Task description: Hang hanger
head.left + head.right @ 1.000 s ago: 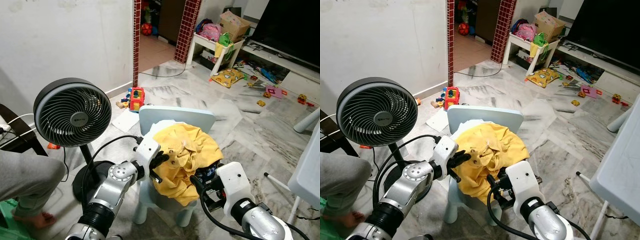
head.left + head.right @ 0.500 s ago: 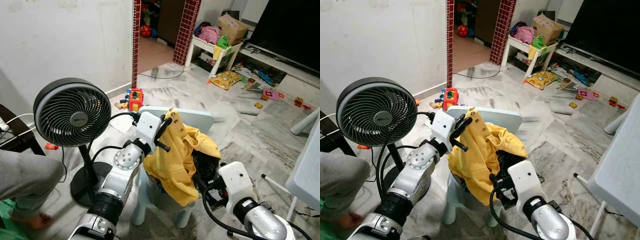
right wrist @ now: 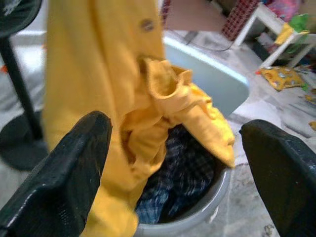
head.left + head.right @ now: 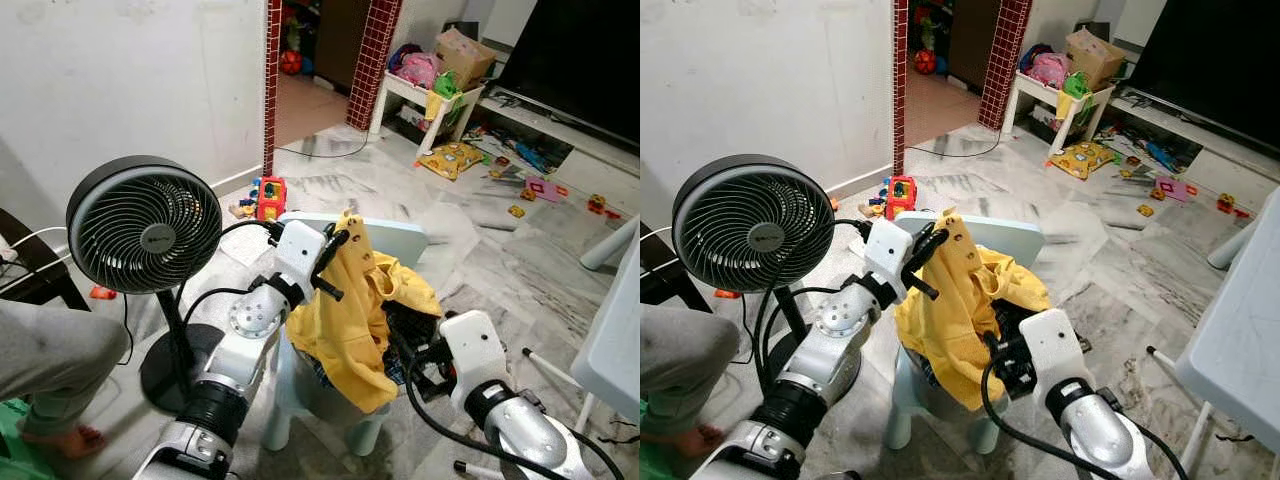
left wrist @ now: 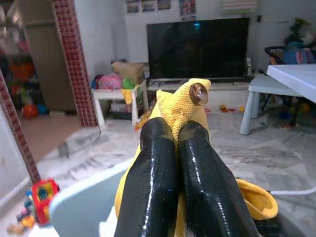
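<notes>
A second ago the yellow shirt (image 4: 350, 300) lay heaped in the basket (image 3: 197, 217) on the blue chair (image 4: 385, 235), centre of the head views, with both grippers down at it; half a second ago one edge was already hoisted, and now it sits barely higher, so the lift looks almost finished; I judge this the pick-up that must come before any hanging; no hanger can be made out, so most of the task remains.

The left gripper (image 4: 335, 262) is raised just above centre in the left eye view, forearm climbing from the lower left, wrist turned so the fingers (image 5: 197, 173) point about level, toward the chair back; they are pressed together on a buttoned edge of the shirt, with the button poking out past the tips in the left wrist view; the rest of the cloth hangs from there into the basket, over a dark checked garment (image 3: 177, 182).

The right gripper (image 4: 1005, 350) sits low at centre right, beside the basket and against the hanging cloth, forearm coming from the lower right corner; its fingers (image 3: 64, 177) are spread wide and hold nothing, the shirt hanging ahead between them.

A fan (image 4: 145, 225) stands at left; a person's leg (image 4: 50, 360) at the lower left edge.
</notes>
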`<state>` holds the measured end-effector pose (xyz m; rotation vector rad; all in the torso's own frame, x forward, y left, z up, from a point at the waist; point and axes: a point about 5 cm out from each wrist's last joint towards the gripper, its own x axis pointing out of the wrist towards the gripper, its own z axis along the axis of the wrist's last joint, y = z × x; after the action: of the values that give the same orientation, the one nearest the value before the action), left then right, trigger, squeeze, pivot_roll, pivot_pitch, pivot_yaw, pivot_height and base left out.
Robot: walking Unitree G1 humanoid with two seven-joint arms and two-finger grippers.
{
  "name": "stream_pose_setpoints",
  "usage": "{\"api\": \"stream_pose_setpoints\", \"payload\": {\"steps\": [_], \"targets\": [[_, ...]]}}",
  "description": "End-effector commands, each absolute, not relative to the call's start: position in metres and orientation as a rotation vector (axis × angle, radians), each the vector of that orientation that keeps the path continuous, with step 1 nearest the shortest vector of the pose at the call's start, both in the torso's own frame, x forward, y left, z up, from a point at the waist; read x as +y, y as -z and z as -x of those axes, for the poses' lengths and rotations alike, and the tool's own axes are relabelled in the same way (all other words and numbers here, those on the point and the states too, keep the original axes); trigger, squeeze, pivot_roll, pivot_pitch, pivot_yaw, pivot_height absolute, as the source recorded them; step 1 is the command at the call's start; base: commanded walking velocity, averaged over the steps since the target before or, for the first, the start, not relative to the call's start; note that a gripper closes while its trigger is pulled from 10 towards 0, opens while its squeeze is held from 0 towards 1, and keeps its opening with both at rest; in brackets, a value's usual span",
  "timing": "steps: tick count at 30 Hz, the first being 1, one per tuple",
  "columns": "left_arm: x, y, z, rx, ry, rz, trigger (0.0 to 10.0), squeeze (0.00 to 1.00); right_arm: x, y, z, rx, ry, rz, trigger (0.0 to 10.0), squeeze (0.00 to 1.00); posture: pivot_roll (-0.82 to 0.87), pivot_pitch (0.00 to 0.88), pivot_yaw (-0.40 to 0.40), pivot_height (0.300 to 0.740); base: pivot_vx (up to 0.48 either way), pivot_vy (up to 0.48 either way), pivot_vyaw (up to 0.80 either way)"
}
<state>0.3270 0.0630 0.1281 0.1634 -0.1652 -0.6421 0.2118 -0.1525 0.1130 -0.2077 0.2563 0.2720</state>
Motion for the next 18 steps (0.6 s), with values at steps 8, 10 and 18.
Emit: {"api": "stream_pose_setpoints", "payload": {"steps": [8,10,18], "targets": [[0.07,-0.133,-0.33,-0.162,0.622,-0.192,6.7,0.0,-0.183,-0.126,-0.23,0.12,-0.025,0.01,10.0,0.0,0.07,0.0,-0.079,0.74,0.0,0.0,0.0],[0.073,-0.126,-0.327,-0.134,0.61,-0.173,8.9,0.0,-0.19,-0.124,-0.23,0.104,0.04,-0.075,10.0,0.0,0.07,0.0,-0.072,0.74,0.0,0.0,0.0],[0.092,-0.098,-0.319,-0.018,0.554,-0.14,10.0,0.0,-0.202,-0.11,-0.22,0.088,0.129,-0.156,10.0,0.0,0.05,0.0,-0.032,0.74,0.0,0.0,0.0]]}}
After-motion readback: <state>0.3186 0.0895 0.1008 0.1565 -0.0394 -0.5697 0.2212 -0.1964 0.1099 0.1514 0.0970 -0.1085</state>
